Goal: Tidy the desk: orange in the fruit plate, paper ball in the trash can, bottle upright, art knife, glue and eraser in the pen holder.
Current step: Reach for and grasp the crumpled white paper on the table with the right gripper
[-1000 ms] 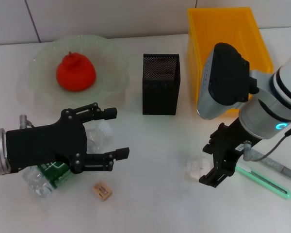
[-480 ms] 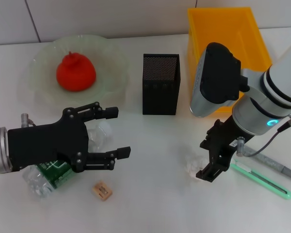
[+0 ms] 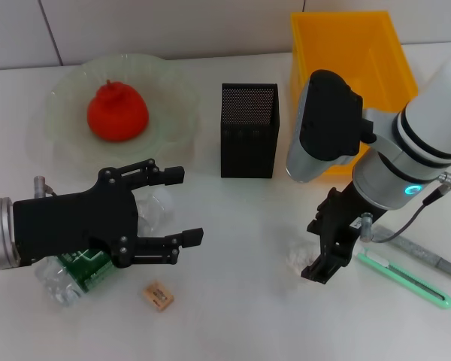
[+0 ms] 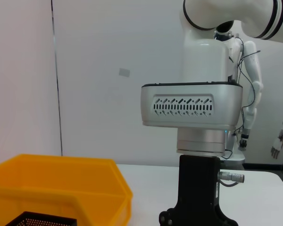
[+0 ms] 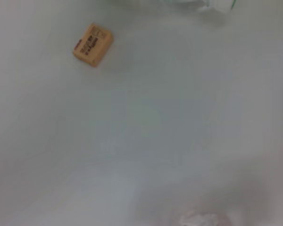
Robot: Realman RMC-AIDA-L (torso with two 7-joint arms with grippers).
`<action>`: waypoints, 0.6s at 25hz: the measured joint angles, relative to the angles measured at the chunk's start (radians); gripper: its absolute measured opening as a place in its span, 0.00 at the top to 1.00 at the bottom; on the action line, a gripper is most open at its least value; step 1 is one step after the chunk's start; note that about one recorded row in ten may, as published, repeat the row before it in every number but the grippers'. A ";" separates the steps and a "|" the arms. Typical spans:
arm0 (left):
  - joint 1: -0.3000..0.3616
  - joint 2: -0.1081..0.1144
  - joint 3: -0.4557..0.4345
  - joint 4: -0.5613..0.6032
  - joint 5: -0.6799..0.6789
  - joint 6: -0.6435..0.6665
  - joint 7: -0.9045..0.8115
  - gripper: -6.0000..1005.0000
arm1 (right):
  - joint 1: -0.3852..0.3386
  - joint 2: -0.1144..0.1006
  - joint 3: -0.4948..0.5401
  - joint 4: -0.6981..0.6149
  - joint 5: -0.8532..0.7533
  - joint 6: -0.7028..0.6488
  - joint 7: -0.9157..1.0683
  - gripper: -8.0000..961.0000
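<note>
White desk (image 3: 233, 316) against a pale wall. Left gripper (image 3: 182, 207), fingers spread, hovers over the lying bottle (image 3: 75, 274). Right gripper (image 3: 321, 256) is at the paper ball (image 3: 299, 259); its fingers are open. Orange (image 3: 117, 111) sits in the fruit plate (image 3: 64, 98).

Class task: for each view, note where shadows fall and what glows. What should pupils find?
Head view: soft shadow on the table under the left gripper; a ring glows above the right gripper, which is by the paper ball. Right wrist view: the eraser throws a faint shadow. Left wrist view: even light on the bin.
</note>
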 joint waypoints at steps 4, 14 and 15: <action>0.000 0.000 0.000 -0.002 0.000 -0.001 0.007 0.14 | 0.003 0.001 -0.001 0.005 0.003 0.002 0.002 0.20; 0.003 0.000 0.000 -0.003 0.003 -0.002 0.013 0.14 | 0.004 0.002 -0.047 0.007 0.002 0.021 0.034 0.20; 0.003 0.000 0.000 -0.003 0.003 -0.002 0.013 0.14 | 0.004 0.002 -0.049 0.007 0.001 0.023 0.036 0.20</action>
